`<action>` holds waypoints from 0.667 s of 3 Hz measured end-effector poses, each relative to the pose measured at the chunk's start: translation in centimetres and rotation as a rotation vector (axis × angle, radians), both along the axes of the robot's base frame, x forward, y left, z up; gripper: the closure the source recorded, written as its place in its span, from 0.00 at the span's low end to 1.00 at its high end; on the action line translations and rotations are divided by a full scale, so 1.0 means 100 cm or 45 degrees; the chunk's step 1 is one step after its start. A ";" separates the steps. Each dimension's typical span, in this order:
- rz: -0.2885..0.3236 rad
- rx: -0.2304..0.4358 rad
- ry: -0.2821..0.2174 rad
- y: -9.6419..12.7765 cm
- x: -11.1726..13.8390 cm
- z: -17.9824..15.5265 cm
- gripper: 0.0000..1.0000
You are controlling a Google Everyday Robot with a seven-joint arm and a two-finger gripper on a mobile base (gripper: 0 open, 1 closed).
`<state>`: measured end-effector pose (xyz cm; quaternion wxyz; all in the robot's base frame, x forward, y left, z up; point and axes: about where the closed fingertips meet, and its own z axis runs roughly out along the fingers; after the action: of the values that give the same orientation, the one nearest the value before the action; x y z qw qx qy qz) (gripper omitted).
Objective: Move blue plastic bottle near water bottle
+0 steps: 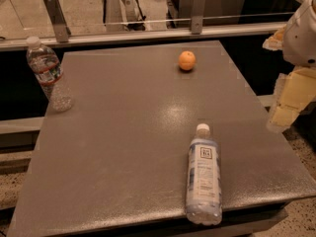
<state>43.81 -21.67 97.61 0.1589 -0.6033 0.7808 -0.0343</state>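
Observation:
The blue plastic bottle (203, 180) lies on its side near the front right edge of the grey table (123, 142), with its white cap pointing to the back. The water bottle (49, 75), clear and ribbed with a red-banded label, stands upright at the table's far left edge. My gripper (288, 106) hangs at the right edge of the view, beyond the table's right side, above and to the right of the blue bottle and apart from it. It holds nothing that I can see.
An orange (187, 60) sits on the back right of the table. A metal rail with glass panels (148, 31) runs behind the table. The floor drops away past the table's front and right edges.

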 end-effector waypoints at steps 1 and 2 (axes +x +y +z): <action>0.000 0.000 0.000 0.000 0.000 0.000 0.00; 0.052 0.008 -0.006 0.003 -0.002 0.000 0.00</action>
<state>43.64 -21.39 97.61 0.1631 -0.6186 0.7680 -0.0300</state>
